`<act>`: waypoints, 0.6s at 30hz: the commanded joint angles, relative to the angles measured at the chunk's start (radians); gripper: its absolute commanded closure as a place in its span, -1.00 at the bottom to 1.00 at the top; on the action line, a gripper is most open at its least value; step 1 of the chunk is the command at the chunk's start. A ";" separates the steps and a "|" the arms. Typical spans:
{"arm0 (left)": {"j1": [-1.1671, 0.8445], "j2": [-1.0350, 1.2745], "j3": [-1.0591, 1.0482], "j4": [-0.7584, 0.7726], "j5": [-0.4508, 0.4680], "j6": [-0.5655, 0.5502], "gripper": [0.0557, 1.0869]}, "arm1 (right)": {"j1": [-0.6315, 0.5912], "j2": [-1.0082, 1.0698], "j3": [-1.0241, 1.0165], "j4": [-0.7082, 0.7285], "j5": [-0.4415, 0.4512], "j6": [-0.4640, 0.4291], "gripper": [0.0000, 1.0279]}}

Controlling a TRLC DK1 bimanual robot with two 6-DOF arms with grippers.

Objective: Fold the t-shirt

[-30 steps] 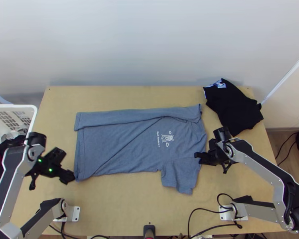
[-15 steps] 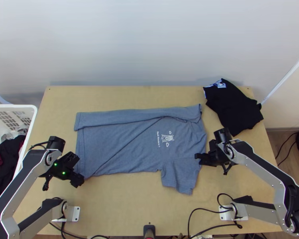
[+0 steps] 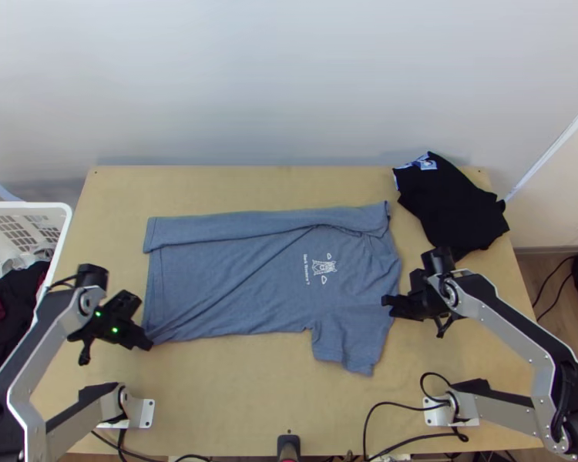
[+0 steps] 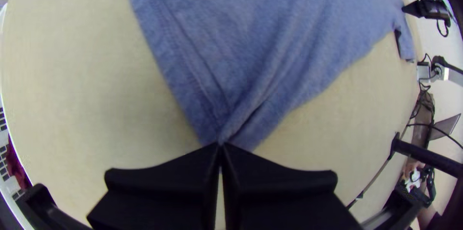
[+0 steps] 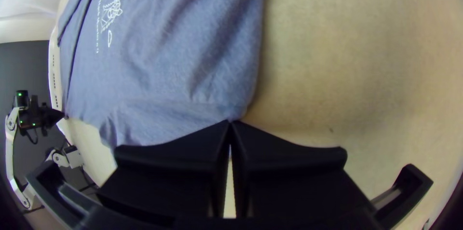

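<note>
The left pincer (image 3: 148, 344) is squeezed tight on a bottom corner of the blue t-shirt (image 3: 266, 269). The right pincer (image 3: 390, 305) pinches its edge by a sleeve (image 3: 349, 337). The t-shirt lies on the table (image 3: 243, 400) between them (one long side is flopped over, like a blanket). Black cloth (image 3: 451, 208) sits near the right pincer.

Left tool (image 3: 149, 343) and right tool (image 3: 389, 306) both closed

The left arm (image 3: 42, 350) bends sharply, its forearm slanting up the top view and inward to a black wrist (image 3: 113, 317) showing two green lights. The right arm (image 3: 512, 327) bends too, its forearm slanting up and inward. In both wrist views, the flat black fingers meet at their tips.
</note>
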 commanded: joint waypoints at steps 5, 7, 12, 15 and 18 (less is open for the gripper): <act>0.107 0.082 0.061 0.024 -0.001 0.061 0.92 | -0.038 -0.040 -0.022 -0.023 0.006 -0.048 0.94; 0.093 0.067 0.079 0.020 0.008 0.034 0.92 | -0.012 -0.070 -0.002 -0.026 0.005 -0.038 0.94; 0.052 0.045 0.147 0.023 0.029 -0.040 0.92 | 0.027 -0.136 0.074 -0.037 0.011 -0.016 0.94; 0.053 0.047 0.160 0.020 0.034 -0.037 0.92 | 0.008 -0.136 0.099 -0.041 0.021 -0.036 0.94; 0.072 0.062 0.144 0.029 0.033 -0.017 0.92 | -0.021 -0.119 0.083 -0.043 0.031 -0.071 0.94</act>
